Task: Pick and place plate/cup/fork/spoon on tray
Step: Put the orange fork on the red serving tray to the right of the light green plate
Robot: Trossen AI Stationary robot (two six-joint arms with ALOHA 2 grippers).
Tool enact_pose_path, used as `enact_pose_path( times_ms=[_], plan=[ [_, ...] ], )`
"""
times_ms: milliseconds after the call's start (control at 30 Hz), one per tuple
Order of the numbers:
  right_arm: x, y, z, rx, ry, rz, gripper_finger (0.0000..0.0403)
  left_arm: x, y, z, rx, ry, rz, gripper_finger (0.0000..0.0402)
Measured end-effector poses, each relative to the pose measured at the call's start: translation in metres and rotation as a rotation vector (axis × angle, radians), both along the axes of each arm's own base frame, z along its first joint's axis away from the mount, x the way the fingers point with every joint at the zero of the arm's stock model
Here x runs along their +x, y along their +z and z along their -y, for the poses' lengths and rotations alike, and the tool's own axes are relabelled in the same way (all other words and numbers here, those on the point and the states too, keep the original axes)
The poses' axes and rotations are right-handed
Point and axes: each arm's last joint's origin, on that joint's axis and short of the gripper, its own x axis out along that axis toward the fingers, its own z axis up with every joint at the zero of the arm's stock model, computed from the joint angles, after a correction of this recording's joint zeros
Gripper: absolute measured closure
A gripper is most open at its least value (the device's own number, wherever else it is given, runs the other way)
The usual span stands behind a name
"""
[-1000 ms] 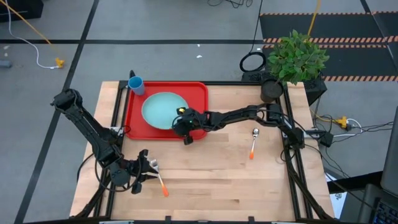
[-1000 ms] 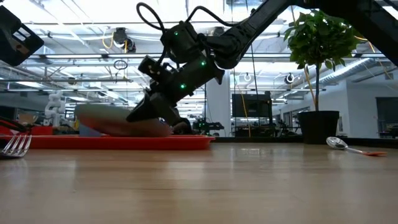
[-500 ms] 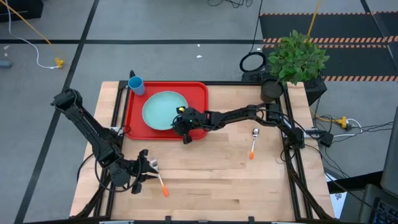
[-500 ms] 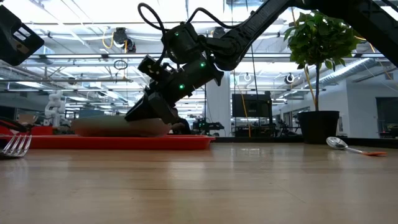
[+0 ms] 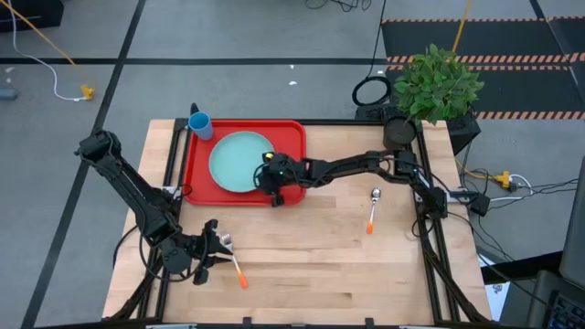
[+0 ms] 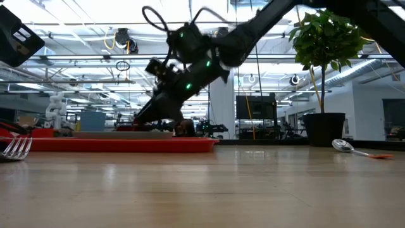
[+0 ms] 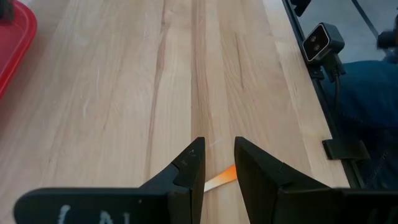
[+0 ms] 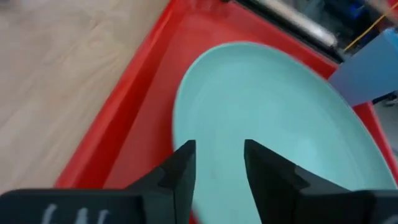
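One plate on one tray, one cup, right claw parted, empty

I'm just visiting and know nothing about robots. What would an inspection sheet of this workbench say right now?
Surface: wooden table, bare in the middle.
Job's things: plate lies in the red tray; blue cup at the tray's far left corner; spoon on the wood at right; fork near the left hand.
Clutter: nothing seen.
Hands: right hand at the plate's edge, fingers open; left hand by the fork, grip unclear.
Cables: cords on the floor.
Surroundings: potted plant at the back right corner.
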Motion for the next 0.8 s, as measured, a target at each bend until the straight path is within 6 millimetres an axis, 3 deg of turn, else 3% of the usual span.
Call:
enact_pose_path(
  times_ms=[200, 433, 633, 800],
  plan=[
    [-0.036, 0.061, -0.022, 0.101, -0.012, -0.170, 0.0271, 0.004, 0.000, -0.004, -0.064, 0.075, -0.015, 0.0314],
    [-0.089, 0.108, -0.065, 0.228, -0.041, -0.347, 0.0270, 0.008, -0.008, -0.004, -0.051, 0.022, -0.092, 0.0314],
    [-0.132, 0.116, -0.110, 0.251, 0.065, -0.260, 0.0270, 0.015, -0.027, 0.001, -0.080, -0.047, -0.253, 0.0314],
    [-0.167, 0.105, -0.132, 0.260, 0.170, -0.112, 0.0270, 0.026, -0.032, 0.005, -0.053, -0.092, -0.301, 0.0314]
  ],
)
